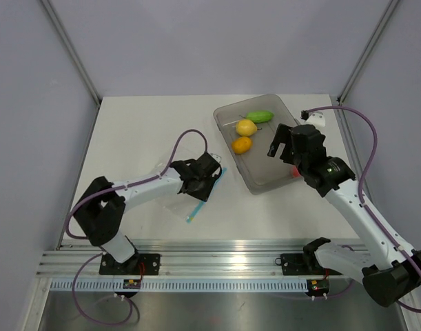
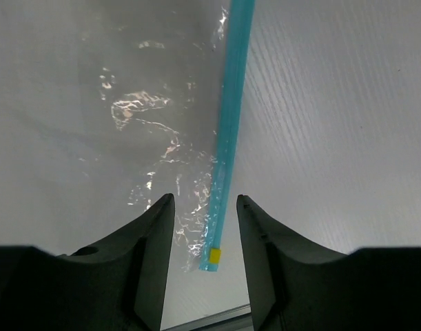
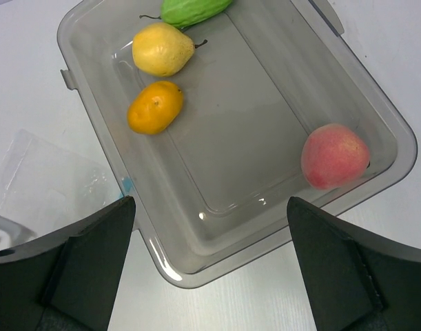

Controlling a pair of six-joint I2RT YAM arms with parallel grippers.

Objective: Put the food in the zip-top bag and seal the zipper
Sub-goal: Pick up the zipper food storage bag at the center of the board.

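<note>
Top view. Found a matte white table [image 1: 127,131] carrying a grey translucent tray [image 1: 264,176] at upper right, rectangular with rounded corners. Counted three smooth toys in its far left corner: an elongated green vegetable [image 1: 259,116], a yellow pear-shaped fruit [image 1: 246,127] just beside it, and an orange fruit [image 1: 242,145] slightly nearer. Made out the right gripper [image 1: 284,156] hanging over the tray's right half, jaws spread. Spotted the zip-top bag [image 1: 176,202] left of centre, lying flat on the table, clear and nearly invisible, edged on its right by the light blue zipper [image 1: 195,211]. Placed the left gripper [image 1: 202,185] above that edge.

Left wrist view. Looked down between two black, wedge-shaped fingers [image 2: 151,241], parted by a narrow gap and pinching nothing. Followed the teal zipper from the top of the frame down into that gap, ending in a small yellow tab [image 2: 215,256]. Noted crinkled, glinting film left of the strip and finely grained table right of it.

Right wrist view. Framed the tray between widely spread fingers at the lower corners, gripping nothing. Found the elongated green vegetable cropped at the top edge, the yellow pear-shaped fruit with a thin dark stem under it, the orange fruit below, and a matte red-pink peach [image 3: 335,156] alone at the right, well apart from the rest. Glimpsed a bag corner with a speck of blue at lower left, outside the tray wall.
</note>
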